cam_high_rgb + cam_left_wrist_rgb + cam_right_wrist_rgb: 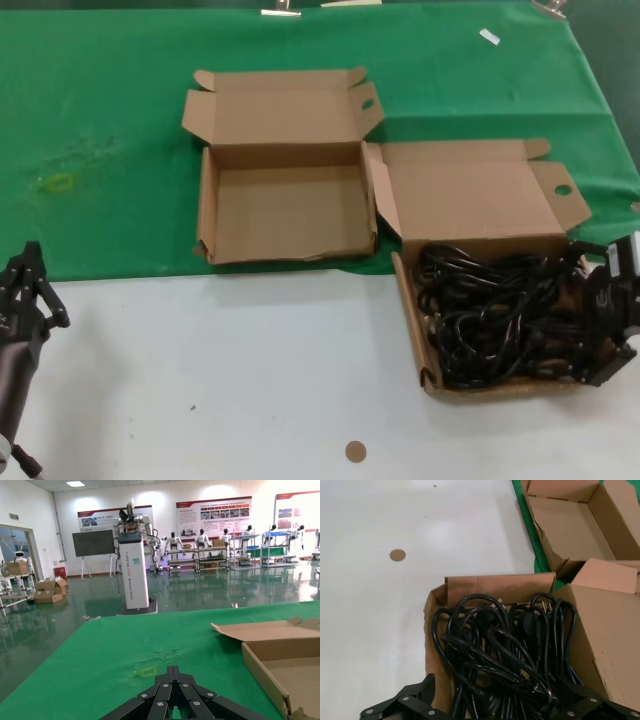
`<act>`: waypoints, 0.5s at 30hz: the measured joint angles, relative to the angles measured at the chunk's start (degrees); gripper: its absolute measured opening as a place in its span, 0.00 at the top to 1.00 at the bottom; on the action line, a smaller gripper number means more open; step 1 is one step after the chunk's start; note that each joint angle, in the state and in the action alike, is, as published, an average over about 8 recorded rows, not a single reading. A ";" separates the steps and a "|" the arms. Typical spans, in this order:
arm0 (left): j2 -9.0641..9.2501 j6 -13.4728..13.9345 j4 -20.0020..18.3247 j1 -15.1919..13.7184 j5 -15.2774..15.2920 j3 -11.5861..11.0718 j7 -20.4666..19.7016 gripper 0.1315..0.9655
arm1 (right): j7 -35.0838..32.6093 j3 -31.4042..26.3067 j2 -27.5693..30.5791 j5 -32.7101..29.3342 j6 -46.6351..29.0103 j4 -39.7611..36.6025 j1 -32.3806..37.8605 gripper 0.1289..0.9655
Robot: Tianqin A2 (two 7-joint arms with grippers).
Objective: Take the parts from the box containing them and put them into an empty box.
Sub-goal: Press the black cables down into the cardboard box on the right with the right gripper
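R gripper [608,330] spread wide at right edge of cord box [432,375], cords [490,315] just beside; L gripper [28,285] parked, shut

Black power cords [495,315], tangled looped bundles w/ moulded plugs, fill the open brown cardboard box [412,318] at right on the white tabletop, lid up behind; second brown box [208,215], open & bare inside, sits just left-rear on green cloth, front wall dented.
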 joint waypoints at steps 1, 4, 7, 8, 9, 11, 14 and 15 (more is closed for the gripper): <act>0.00 0.00 0.00 0.00 0.00 0.00 0.00 0.99 | -0.22 0.12 -0.44 -0.43 -0.24 -0.52 0.22 0.08; 0.00 0.00 0.00 0.00 0.00 0.00 0.00 0.99 | -0.82 0.40 -1.64 -1.65 -0.85 -2.01 0.87 0.12; 0.00 0.00 0.00 0.00 0.00 0.00 -0.01 0.99 | -1.34 0.66 -2.69 -2.66 -1.37 -3.34 1.46 0.17; 0.00 0.00 0.00 0.00 0.00 0.00 -0.01 0.99 | -1.50 0.74 -3.02 -2.95 -1.51 -3.75 1.64 0.19; 0.00 0.00 0.00 0.00 0.00 0.00 -0.02 0.99 | -1.66 0.82 -3.32 -3.21 -1.64 -4.13 1.79 0.22; 0.00 0.00 0.00 0.00 0.00 0.00 -0.03 0.99 | -1.99 0.98 -3.91 -3.70 -1.87 -4.89 2.08 0.26; 0.00 0.00 0.00 0.00 0.00 0.00 -0.03 0.99 | -2.48 1.19 -4.75 -4.35 -2.15 -5.97 2.47 0.31; 0.00 0.00 0.00 0.00 0.00 0.00 -0.03 0.99 | -2.64 1.25 -5.00 -4.54 -2.23 -6.30 2.59 0.34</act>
